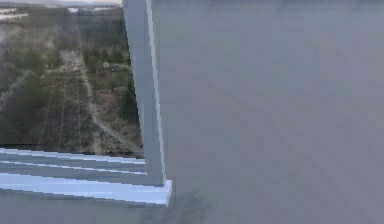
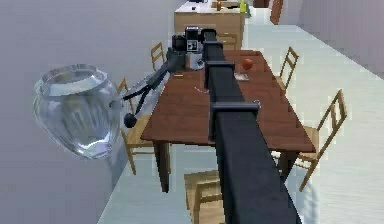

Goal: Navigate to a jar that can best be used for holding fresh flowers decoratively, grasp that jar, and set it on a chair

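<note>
weight: likely middling for its size. the jar [image 2: 75,110] looks like thick clear glass, and most of the load would sit low in the round belly.
stiffness: rigid, so it won't give under the fingers [image 2: 140,92]. a squeeze adds no hold and only adds risk.
surface: smooth and glossy, so probably slippery. it could slide or twist in a thin two-point hold.
fragility: high by the look of it. a knock on the table [image 2: 195,115] edge or a hard set-down could crack it.
where to hold: at the neck just under the flared rim, where the body narrows. the belly is too wide and round.
look: see-through, colourless, bulbous, with a wide mouth and pale glints. the grey wall [image 2: 40,40] shows through it.
jar's place: off the table's long wall-side edge, hanging clear of every surface, above and outward of the chair [image 2: 133,140] tucked at that edge.
gripper: the gripper [image 2: 130,105] sits at the far end of the arm [image 2: 235,130], out past the same table edge. it holds the jar. whether the fingers are apart or together, i cannot tell.
set-down: that nearest chair seems the handy target. its seat is partly under the table, so a slow, level lowering looks wise.
</note>
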